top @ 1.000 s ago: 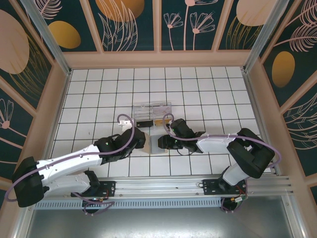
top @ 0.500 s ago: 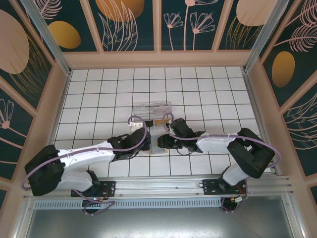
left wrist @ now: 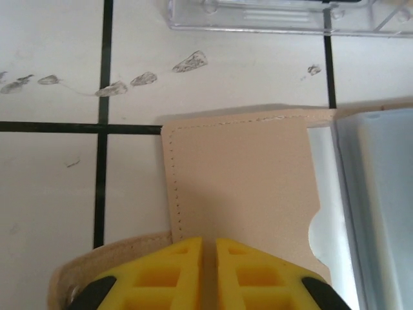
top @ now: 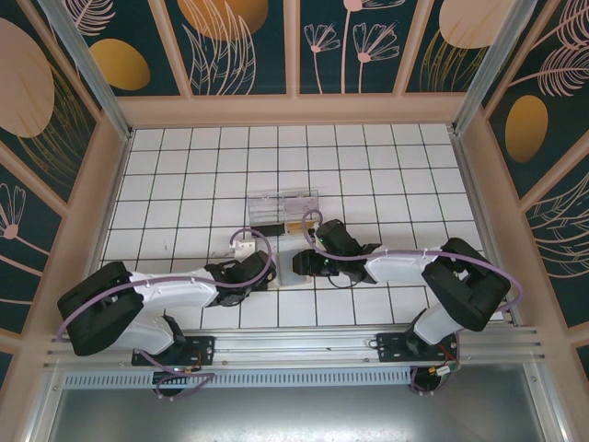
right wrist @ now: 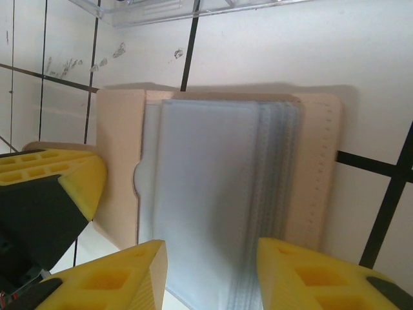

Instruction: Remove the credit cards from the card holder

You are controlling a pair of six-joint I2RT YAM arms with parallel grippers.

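Left gripper (left wrist: 208, 244) pinches holder (left wrist: 239, 181) flap, frame bottom; right gripper (right wrist: 210, 258) spread astride probable cards (right wrist: 213, 181); I'd anchor firmly, draw slowly.

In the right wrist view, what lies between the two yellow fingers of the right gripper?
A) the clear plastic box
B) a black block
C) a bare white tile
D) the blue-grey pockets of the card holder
D: the right gripper stands open, and the blue-grey inside of the card holder runs down between its fingers.
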